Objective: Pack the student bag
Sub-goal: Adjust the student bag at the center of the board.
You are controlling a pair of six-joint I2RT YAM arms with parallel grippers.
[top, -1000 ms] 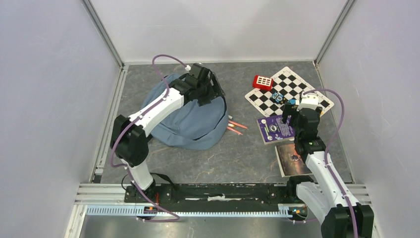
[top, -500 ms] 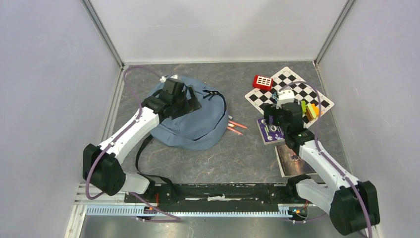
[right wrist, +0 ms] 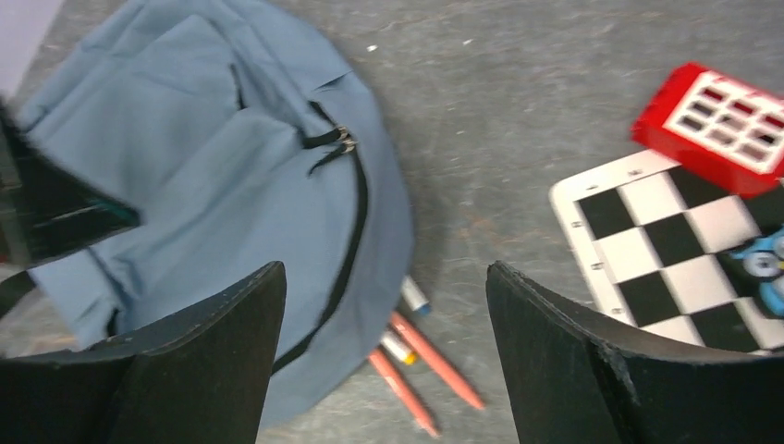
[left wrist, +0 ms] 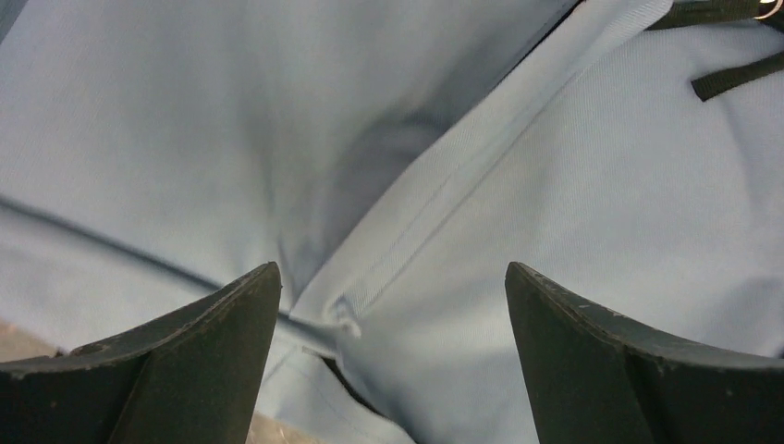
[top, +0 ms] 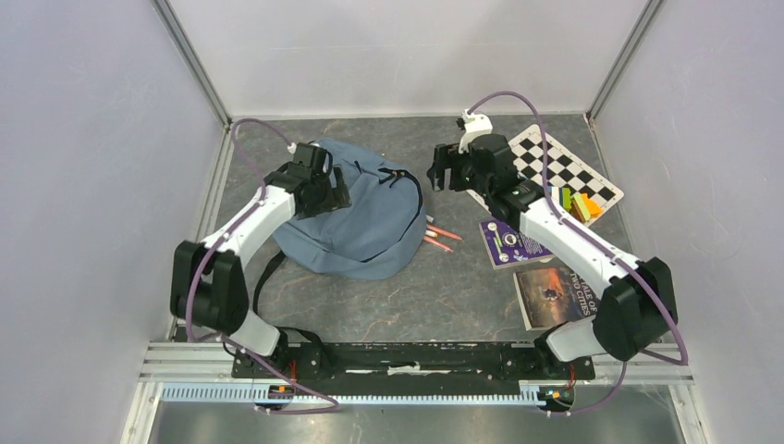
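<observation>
The student bag is a soft blue-grey backpack with black zippers, lying flat left of centre. My left gripper hovers over its upper left part. In the left wrist view that gripper is open, with folded bag fabric just below and nothing between the fingers. My right gripper hangs in the air between the bag and the checkerboard. Seen from the right wrist, it is open and empty, with the bag to its left.
Orange and white pens lie at the bag's right edge, also pens below the right gripper. A red keypad box rests on the checkerboard's corner. Coloured blocks, a purple book and a dark book lie at right.
My left gripper opened a little wider, drawing back left over the bag. My right arm swung from above the purple book up and left toward the bag.
</observation>
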